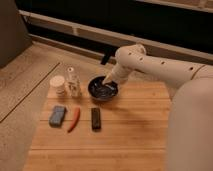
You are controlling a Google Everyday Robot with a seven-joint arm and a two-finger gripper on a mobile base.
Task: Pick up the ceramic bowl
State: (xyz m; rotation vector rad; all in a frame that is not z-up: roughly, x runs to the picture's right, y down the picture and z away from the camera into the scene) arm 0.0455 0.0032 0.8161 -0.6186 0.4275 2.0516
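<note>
Camera view: my gripper (106, 80) sits at the far right rim of the ceramic bowl (100, 93), arm reaching in from the right. The jaws are released, holding nothing. Whether a finger already dips inside the rim I cannot tell.

Bowl position: upright on the wooden board (130, 140), in the back row, just right of the clear bottle (73, 82) and the white cup (58, 85). In the row nearer the camera lie a blue block (57, 115), an orange-red stick (74, 119) and a dark bar (95, 118), all apart from the bowl.

Step in hand, as I judge it: final approach, grasp not yet made.

Next move calls for:
- straddling the rim wall, one finger inside and one outside;
- clamping firmly, since the glaze looks slick;
- lifting straight up and keeping the bowl level.

Risk: a one-sided rim grip may let the bowl tip or slide toward the bottle.
</note>
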